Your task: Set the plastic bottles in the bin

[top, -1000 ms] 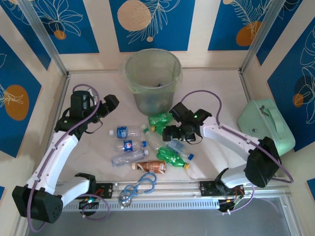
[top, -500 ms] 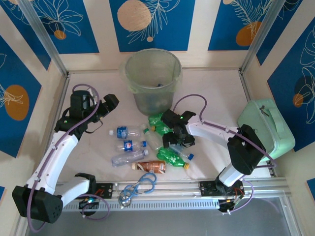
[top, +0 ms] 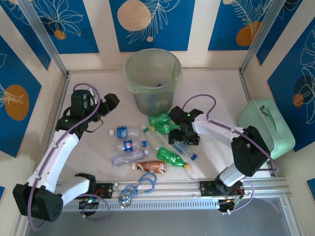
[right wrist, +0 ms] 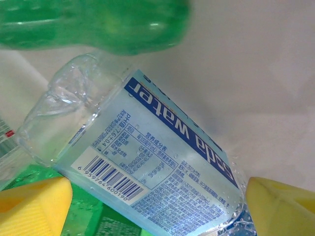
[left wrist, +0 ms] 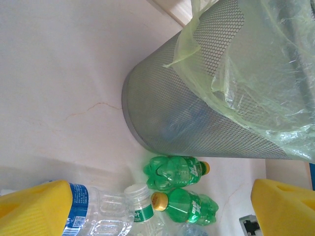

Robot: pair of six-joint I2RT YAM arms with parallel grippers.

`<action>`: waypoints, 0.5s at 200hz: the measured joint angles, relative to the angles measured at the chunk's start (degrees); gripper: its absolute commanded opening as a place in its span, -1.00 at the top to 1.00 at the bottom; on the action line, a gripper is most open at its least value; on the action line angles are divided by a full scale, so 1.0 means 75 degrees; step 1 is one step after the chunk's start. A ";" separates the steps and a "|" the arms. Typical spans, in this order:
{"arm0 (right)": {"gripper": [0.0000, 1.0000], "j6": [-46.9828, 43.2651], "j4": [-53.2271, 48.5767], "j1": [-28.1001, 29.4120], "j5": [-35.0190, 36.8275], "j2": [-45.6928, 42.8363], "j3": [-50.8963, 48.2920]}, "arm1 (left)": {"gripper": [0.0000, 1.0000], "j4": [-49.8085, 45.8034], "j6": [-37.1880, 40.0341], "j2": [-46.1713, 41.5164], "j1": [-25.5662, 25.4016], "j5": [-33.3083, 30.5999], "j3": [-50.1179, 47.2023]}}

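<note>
Right gripper [right wrist: 157, 201] gapes astride one clear blue-labelled plastic bottle [right wrist: 147, 147]; left gripper [left wrist: 157, 209] gapes too — three green plastic bottles [top: 172, 157], one grey mesh bin [top: 152, 98]

The table [top: 216, 93] is pale and flat. A big round bin [top: 152, 96] stands near the back. Just in front of it lie green bottles [top: 160, 119], clear bottles [top: 125, 132] and one brown bottle [top: 150, 166]. A mint green case [top: 266, 125] sits on the right. A looped cable [top: 138, 186] lies at the near edge.
</note>
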 measured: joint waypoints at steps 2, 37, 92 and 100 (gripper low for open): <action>-0.81 0.0015 -0.0009 -0.0029 0.0003 -0.0029 -0.0023 | -0.86 0.0000 -0.0003 0.0006 0.0000 0.0000 0.0000; -0.85 0.0221 -0.0087 -0.0557 0.0006 -0.0332 -0.0297 | -0.85 0.0052 -0.0038 0.0108 0.0000 0.0052 0.0000; -0.98 0.0184 -0.0169 -0.0892 -0.0067 -0.0507 -0.0431 | -0.85 0.0114 -0.0052 0.0114 0.0000 0.0085 0.0000; -0.98 0.0152 -0.0169 -0.0883 -0.0067 -0.0507 -0.0428 | -0.85 0.0114 -0.0052 0.0119 0.0000 0.0085 0.0000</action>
